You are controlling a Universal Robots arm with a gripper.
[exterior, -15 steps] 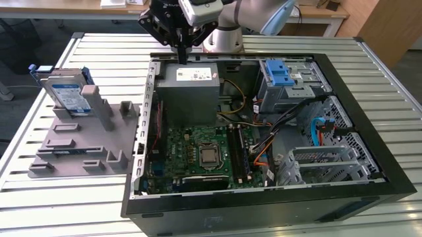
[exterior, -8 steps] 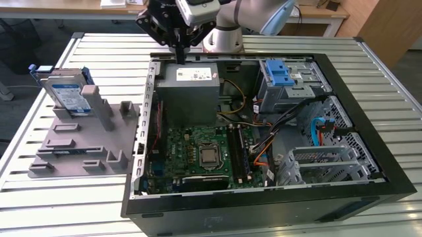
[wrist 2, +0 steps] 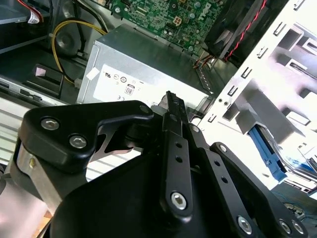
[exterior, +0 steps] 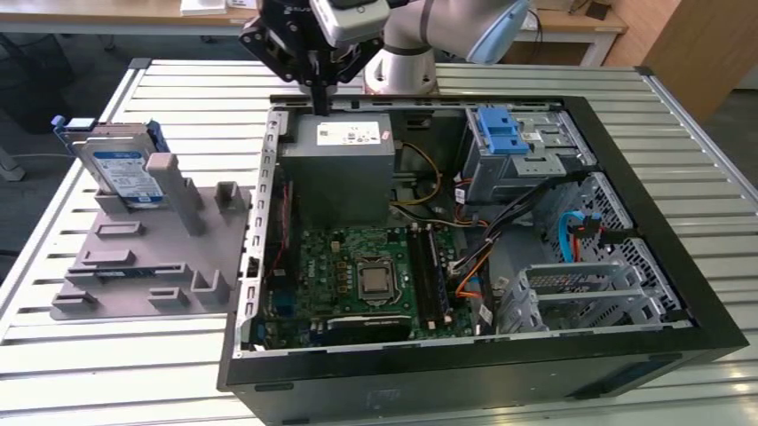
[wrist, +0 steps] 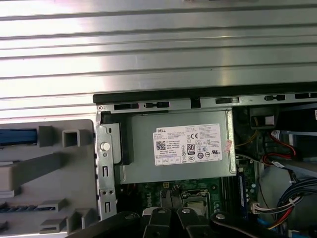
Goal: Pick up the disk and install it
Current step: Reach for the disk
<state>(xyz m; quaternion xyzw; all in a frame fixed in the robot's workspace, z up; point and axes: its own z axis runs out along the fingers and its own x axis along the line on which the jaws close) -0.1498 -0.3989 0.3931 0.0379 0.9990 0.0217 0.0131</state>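
We find the end effector (exterior: pixel 319 105) poised above the rear edge of the open computer case (exterior: pixel 474 377). Its fingers (wrist 2: pixel 173 116) are pressed together with nothing between them, and the tips point down toward the grey power supply (exterior: pixel 343 164). The disk (exterior: pixel 124 169) is well apart from it. It stands on edge in a slot of the grey holder (exterior: pixel 154 257) on the desk (exterior: pixel 119 373), on the exterior view's left of the case, with its label showing. We judge that the pick-up has not begun, so the step in hand is the approach to the disk. To do it well, we would spread the fingers before they get near the holder. We would come down from above, in line with the slot — an upright post of the holder stands just beside the disk, and a slanted approach could strike it. We would grip squarely across the flat faces, high on the exposed part, so the disk lifts straight out without binding. The drive bay (exterior: pixel 521 164) under its blue latch (exterior: pixel 503 133) lies across the case — a firm, level hold matters for that carry.
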